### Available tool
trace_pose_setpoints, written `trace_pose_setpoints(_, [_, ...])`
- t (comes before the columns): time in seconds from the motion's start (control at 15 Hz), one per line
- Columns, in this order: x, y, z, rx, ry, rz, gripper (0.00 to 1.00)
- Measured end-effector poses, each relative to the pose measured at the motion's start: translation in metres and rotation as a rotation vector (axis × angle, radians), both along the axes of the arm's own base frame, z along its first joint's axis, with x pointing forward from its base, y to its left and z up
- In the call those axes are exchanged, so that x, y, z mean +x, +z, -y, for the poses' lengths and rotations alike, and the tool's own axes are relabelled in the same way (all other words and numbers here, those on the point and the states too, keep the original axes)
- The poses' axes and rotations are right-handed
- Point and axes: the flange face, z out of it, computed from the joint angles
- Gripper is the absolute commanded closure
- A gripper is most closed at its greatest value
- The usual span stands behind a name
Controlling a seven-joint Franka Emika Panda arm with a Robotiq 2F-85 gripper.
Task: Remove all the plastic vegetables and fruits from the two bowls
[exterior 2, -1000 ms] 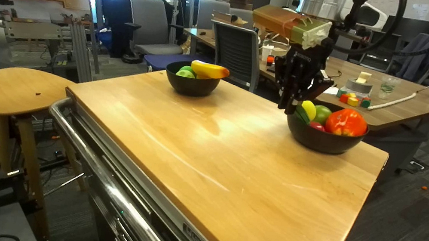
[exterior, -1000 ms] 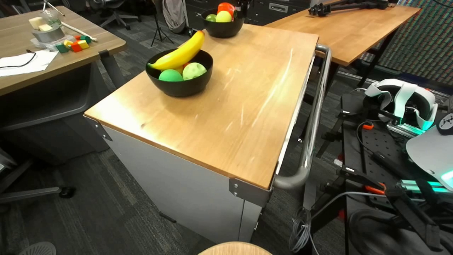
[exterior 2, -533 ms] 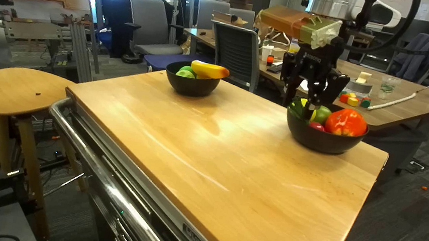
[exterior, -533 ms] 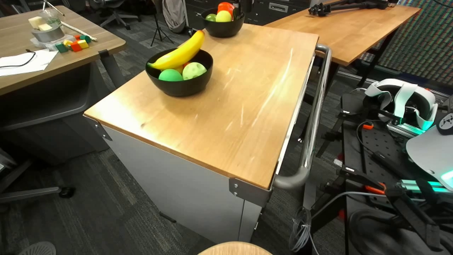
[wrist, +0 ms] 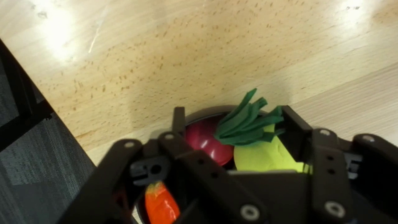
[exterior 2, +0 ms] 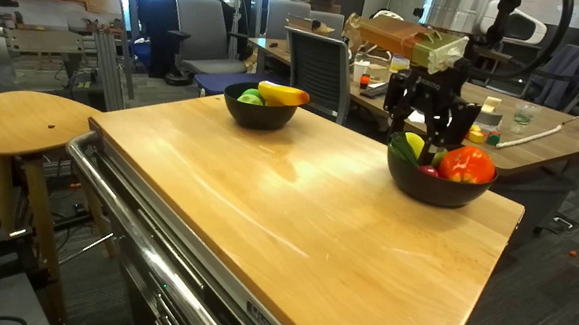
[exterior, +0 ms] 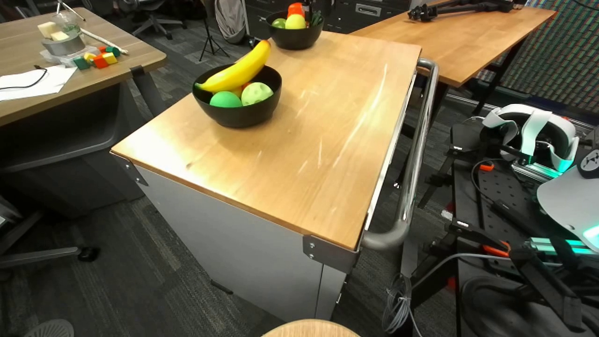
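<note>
The claw (wrist: 237, 125) is spread over a black bowl (exterior 2: 434, 191), green leaves (wrist: 244, 126) between its jaws (red pepper (exterior 2: 469, 166) just beside).

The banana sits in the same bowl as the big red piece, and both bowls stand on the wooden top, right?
No: both exterior views show the banana in one bowl, the big red piece in the other bowl. Both bowls stand on the wooden top.

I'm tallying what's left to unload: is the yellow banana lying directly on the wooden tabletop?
No, in an exterior view the yellow banana sits in the nearer black bowl, one end jutting above the rim.
</note>
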Motion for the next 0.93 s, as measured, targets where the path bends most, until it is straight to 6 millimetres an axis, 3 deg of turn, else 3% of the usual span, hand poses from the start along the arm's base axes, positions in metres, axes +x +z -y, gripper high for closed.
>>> trace_pose_setpoints(0.33, [0.007, -0.006, 0.000, -0.003, 0.004, -0.002, 0.97])
trace_pose_setpoints(0.93, [0.004, 0.006, 0.012, -0.007, -0.012, 0.007, 0.98])
